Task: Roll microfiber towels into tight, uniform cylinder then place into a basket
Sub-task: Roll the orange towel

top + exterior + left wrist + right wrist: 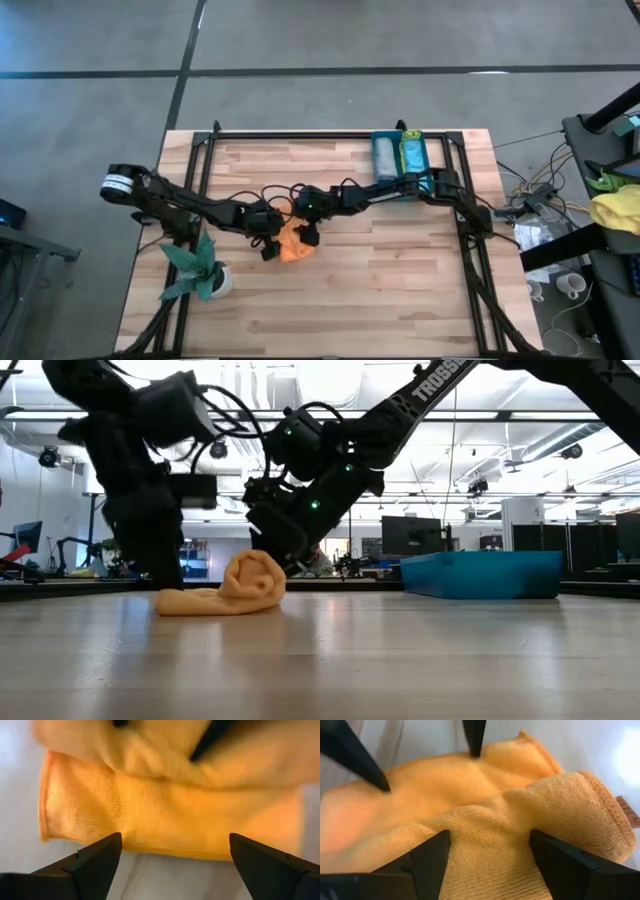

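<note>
Two arms: both reached in to the table middle, meeting over the orange towel.
Table (400, 290): light wood planks, dark frame rails along the edges.
Basket (400, 156): teal-blue, set at the far edge of the table on the right side, well apart from the orange towel; a grey roll (383, 158) and a lime green roll (412, 156) are seen lying side by side in it.
Plant (198, 268): dark green leaves, white pot, placed at the near left of the table.
Orange towel (292, 243): laid on the table near the centre, partly rolled; in the low view a rolled hump is seen at one end with a flat tail trailing out on the wood.
Left end effector (172, 857): fingers spread wide, nothing gripped; held low at the flat edge of the orange towel, tips just off the cloth.
Right end effector (490, 851): fingers parted, pressed down on the rolled fold of the orange towel, cloth bulging between them; no closed grip is shown.
</note>
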Tool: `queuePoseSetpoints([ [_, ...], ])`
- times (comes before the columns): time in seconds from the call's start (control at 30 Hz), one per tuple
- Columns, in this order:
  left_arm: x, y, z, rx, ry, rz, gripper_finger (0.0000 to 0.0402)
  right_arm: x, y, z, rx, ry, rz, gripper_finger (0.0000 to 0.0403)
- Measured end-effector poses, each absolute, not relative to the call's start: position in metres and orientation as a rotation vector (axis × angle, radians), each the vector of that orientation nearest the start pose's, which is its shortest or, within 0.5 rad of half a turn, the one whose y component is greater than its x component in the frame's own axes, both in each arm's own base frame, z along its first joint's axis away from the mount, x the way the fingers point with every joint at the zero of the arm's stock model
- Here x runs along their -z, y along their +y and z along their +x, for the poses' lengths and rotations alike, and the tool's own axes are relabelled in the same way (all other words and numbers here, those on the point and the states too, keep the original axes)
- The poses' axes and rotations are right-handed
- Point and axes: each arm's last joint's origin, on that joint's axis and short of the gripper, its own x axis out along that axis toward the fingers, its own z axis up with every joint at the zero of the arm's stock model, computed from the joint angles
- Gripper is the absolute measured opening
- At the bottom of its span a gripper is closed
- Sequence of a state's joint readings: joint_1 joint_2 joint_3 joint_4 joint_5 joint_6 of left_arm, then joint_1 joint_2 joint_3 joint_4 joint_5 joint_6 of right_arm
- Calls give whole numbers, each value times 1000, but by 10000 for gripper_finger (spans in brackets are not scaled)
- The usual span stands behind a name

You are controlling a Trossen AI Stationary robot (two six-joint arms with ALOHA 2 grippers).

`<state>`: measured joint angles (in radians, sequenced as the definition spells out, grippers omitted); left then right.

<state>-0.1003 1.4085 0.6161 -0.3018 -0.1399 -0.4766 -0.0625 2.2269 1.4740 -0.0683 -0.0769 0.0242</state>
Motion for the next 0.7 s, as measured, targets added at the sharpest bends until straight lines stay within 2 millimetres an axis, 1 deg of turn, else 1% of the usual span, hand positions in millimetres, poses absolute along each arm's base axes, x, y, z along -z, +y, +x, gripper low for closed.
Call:
queuePoseSetpoints([
  [0.07, -160, -19, 234, -306, 1004, -338, 352, -117, -26, 465, -8, 825, 83, 274],
  [0.13, -173, -19, 233, -332, 914, -360, 352, -117, -25, 465, -25, 826, 88, 274],
  [0.2, -176, -18, 231, -367, 820, -325, 352, -117, -25, 465, -40, 825, 79, 274],
  [0.3, -173, -17, 232, -319, 669, -233, 352, -117, -24, 465, -63, 825, 43, 274],
  [0.4, -165, -18, 233, -276, 571, -189, 352, -117, -23, 465, -79, 826, 16, 274],
  [0.53, -148, -18, 233, -251, 561, -137, 352, -117, -23, 465, -69, 829, 39, 274],
  [0.7, -142, -27, 244, -180, 557, -144, 352, -116, -23, 465, -64, 830, 50, 274],
])
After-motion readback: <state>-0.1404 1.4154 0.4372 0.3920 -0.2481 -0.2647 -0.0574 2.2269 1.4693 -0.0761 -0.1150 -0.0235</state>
